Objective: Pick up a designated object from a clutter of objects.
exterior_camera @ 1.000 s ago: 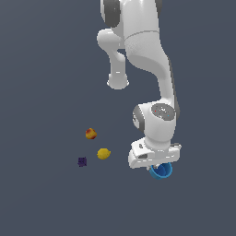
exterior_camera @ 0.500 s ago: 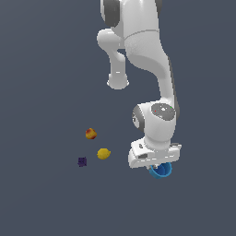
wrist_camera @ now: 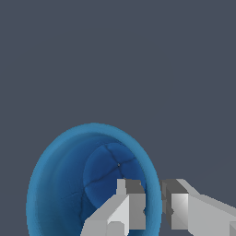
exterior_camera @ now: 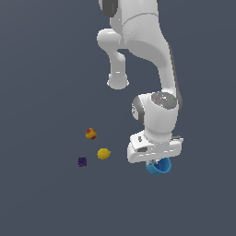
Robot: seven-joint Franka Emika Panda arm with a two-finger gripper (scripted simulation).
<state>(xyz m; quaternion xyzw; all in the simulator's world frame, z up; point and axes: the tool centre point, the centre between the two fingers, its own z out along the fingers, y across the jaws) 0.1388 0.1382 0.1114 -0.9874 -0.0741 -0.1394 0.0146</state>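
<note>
Straddling blue cup [wrist_camera: 69,184] rim, seemingly.

The blue cup [exterior_camera: 159,167] is seen just under the robot's hand, open and empty inside [wrist_camera: 92,184], with its rim pinched between two fingers. Off to the exterior view's left, the yellow lemon [exterior_camera: 103,153], the red-and-yellow fruit [exterior_camera: 91,134] and the tiny purple cube [exterior_camera: 82,162] are spread near each other.

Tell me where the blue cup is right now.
The blue cup sits low and toward the exterior view's right, directly under the gripper, whose fingers straddle its rim; the lemon lies apart on its left.
</note>
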